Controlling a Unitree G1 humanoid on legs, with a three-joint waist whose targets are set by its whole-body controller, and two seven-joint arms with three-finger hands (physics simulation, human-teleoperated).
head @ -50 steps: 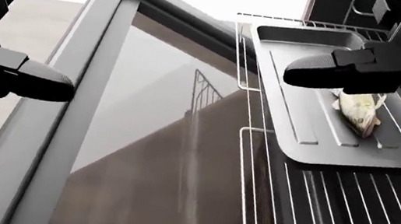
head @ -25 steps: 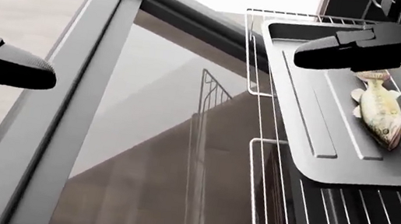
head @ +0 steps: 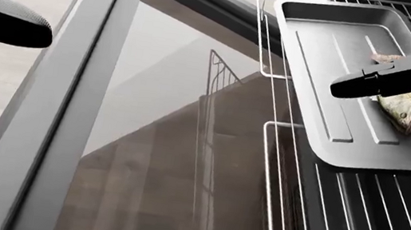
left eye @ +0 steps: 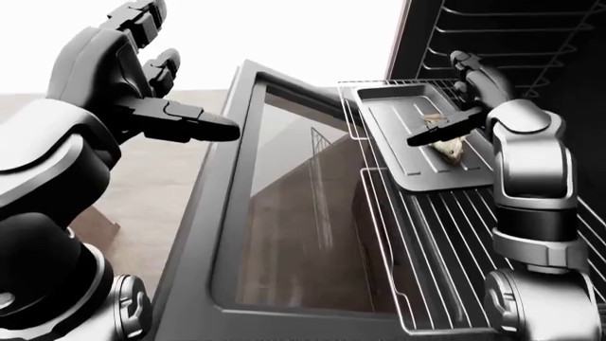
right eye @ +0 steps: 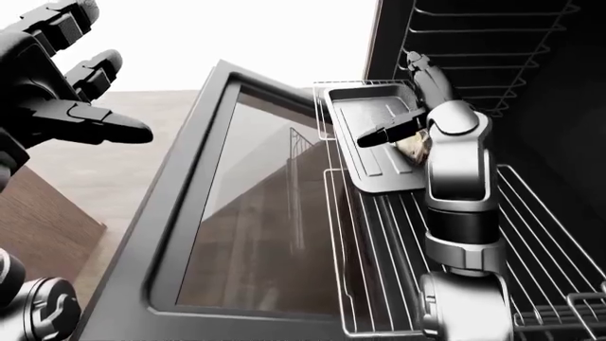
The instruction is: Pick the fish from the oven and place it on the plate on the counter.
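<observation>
A pale yellowish fish (head: 401, 110) lies on a grey baking tray (head: 337, 43), which rests on the pulled-out wire oven rack (left eye: 445, 241). My right hand (left eye: 460, 99) hovers over the tray with its fingers spread open. One dark finger (head: 380, 76) crosses the fish's upper part and hides its middle; I cannot tell whether it touches. My left hand (left eye: 175, 85) is raised far to the left of the oven door, open and holding nothing. No plate or counter shows in any view.
The oven door (left eye: 284, 213) hangs open with its glass pane filling the middle of the views. The dark oven cavity with side rack rails (right eye: 492, 42) is at top right. The wire rack (right eye: 559, 312) under the tray shows at bottom right.
The head view has shifted, so the tray sits higher and further right. My right hand's finger came down from above the fish's tail to across the fish. The left hand slid towards the left edge.
</observation>
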